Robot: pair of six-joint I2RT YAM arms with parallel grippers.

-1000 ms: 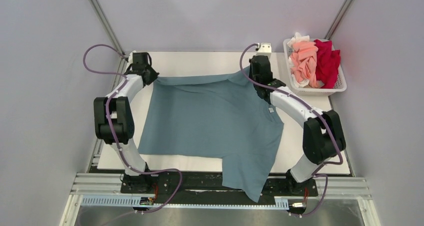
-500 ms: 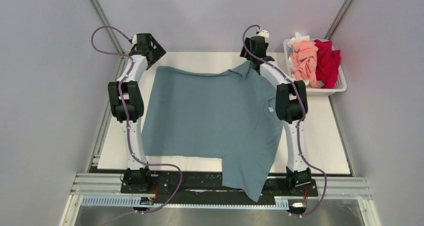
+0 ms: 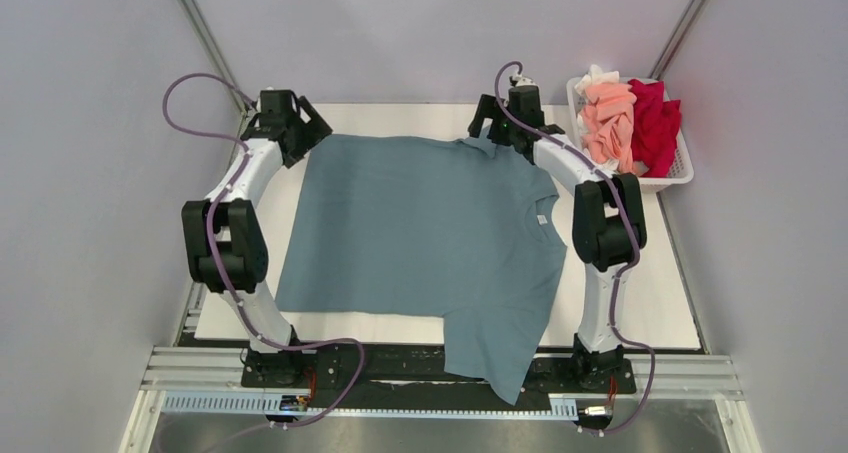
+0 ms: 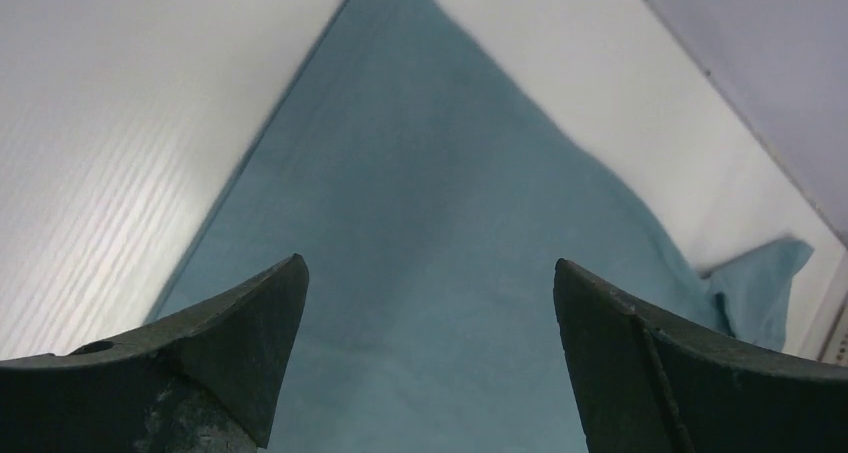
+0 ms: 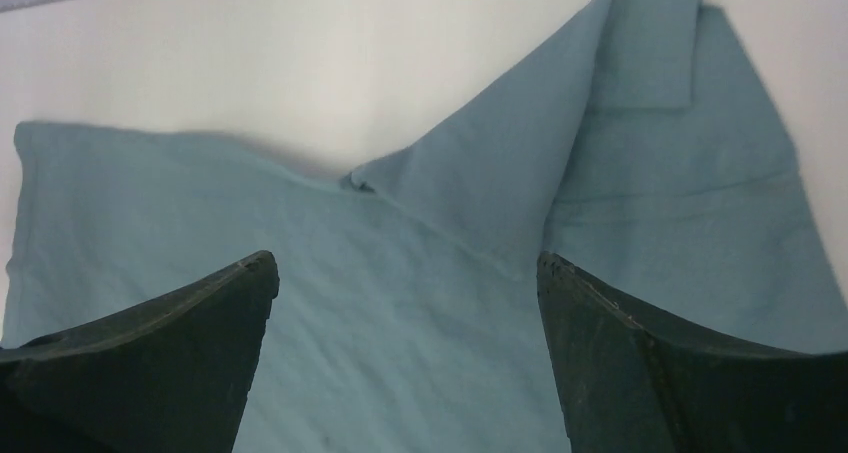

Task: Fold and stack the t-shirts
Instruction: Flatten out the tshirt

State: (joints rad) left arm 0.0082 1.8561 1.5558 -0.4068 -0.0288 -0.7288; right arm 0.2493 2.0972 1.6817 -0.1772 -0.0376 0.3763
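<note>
Jaws: both pairs wide apart, empty.
Left gripper [image 4: 428, 273]: above the blue shirt [image 3: 420, 238], at its far left corner.
Right gripper [image 5: 405, 263]: above the shirt's folded far right corner.
Blue shirt: flat on the table [image 3: 655, 283], one end off the near edge.

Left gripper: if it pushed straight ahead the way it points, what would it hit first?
Probably the dusty blue-grey t-shirt spread on the white table; the open left gripper frames only that cloth, though depth is unclear.
</note>
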